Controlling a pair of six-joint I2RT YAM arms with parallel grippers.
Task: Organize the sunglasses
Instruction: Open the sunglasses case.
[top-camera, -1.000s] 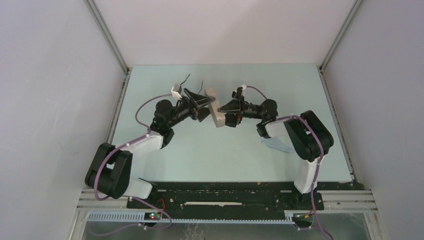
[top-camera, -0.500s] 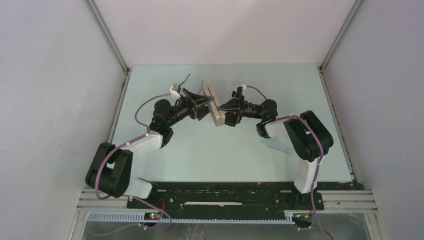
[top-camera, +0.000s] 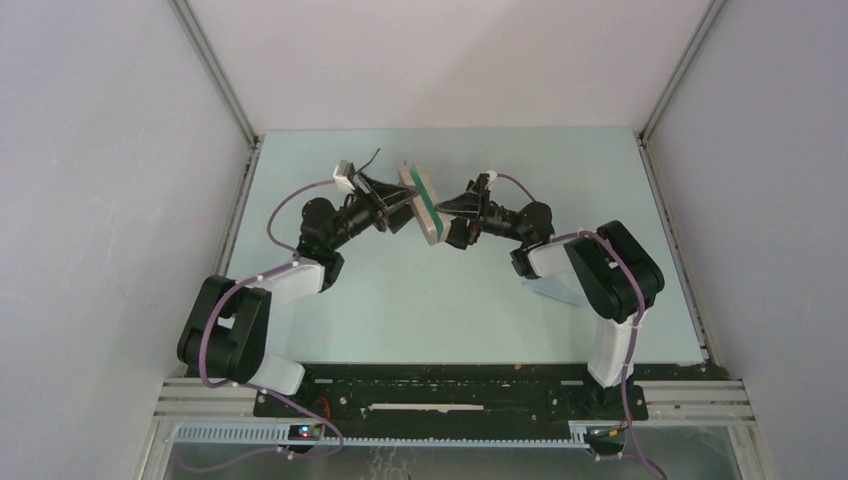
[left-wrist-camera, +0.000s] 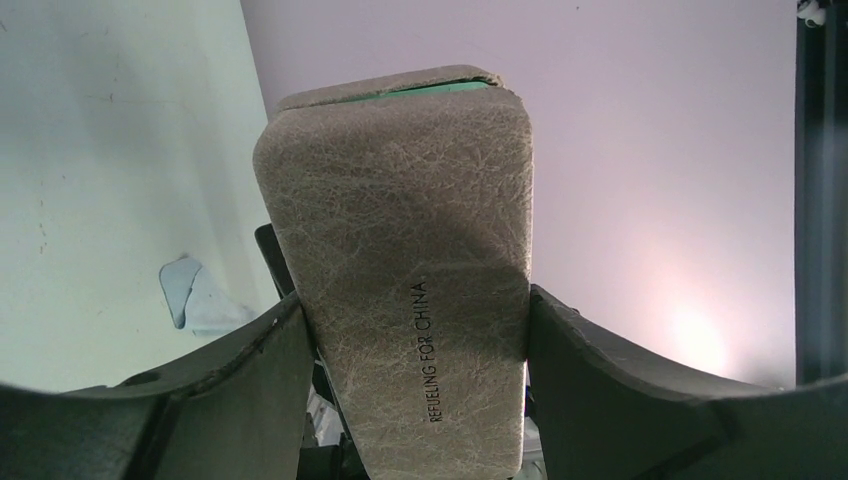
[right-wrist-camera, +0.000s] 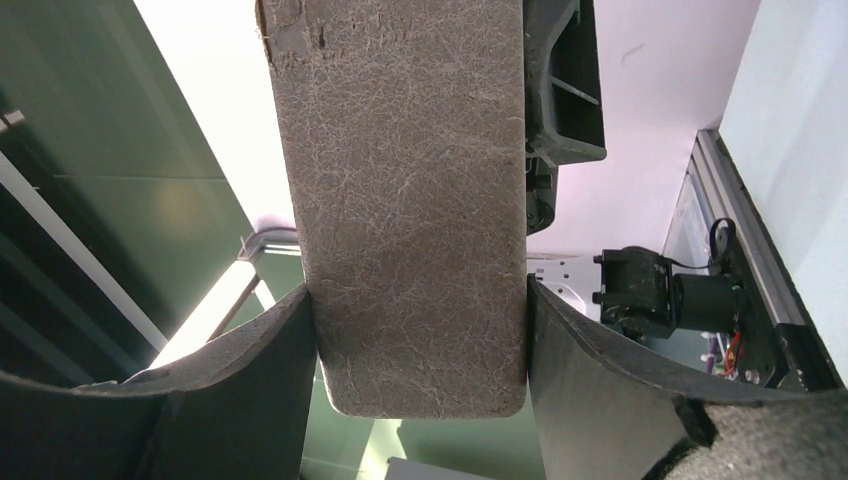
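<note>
- Top view: the left claw (top-camera: 402, 208) and right claw (top-camera: 452, 214) meet over the far middle of the worktop (top-camera: 450, 310). Between them they carry the grey case (top-camera: 424, 204), lifted clear of the surface and tilted.
- A green strip of lining runs along the middle of the case's upturned side, so I read the case as a crack open.
- I can't find the sunglasses here. They may be inside the case, but I cannot tell. The blue cloth (top-camera: 553, 288) lies by the right arm, well apart from the case.
- Left wrist: the left claw (left-wrist-camera: 412, 345) is closed on the case (left-wrist-camera: 400, 280), with a finger pressed to each long side. Green shows at the seam at the far end. No sunglasses in sight. The cloth (left-wrist-camera: 190, 295) is down on the worktop (left-wrist-camera: 100, 150).
- Right wrist: the right claw (right-wrist-camera: 415, 330) is clamped on the other end of the case (right-wrist-camera: 405, 200), with both fingers touching its sides. The seam is not visible from here.
- Step, my judgement: a two-arm handling of the case, either opening or closing it. I can't say which.
- Next move: both arms must work together so the case neither twists nor slips, and I need to confirm where the sunglasses are before pressing it shut.
- Versus 1.0 s ago: the case has rolled and shifted slightly away from the bases. Then it showed its plain grey face; now the green strip shows. The right wrist has turned with it.
</note>
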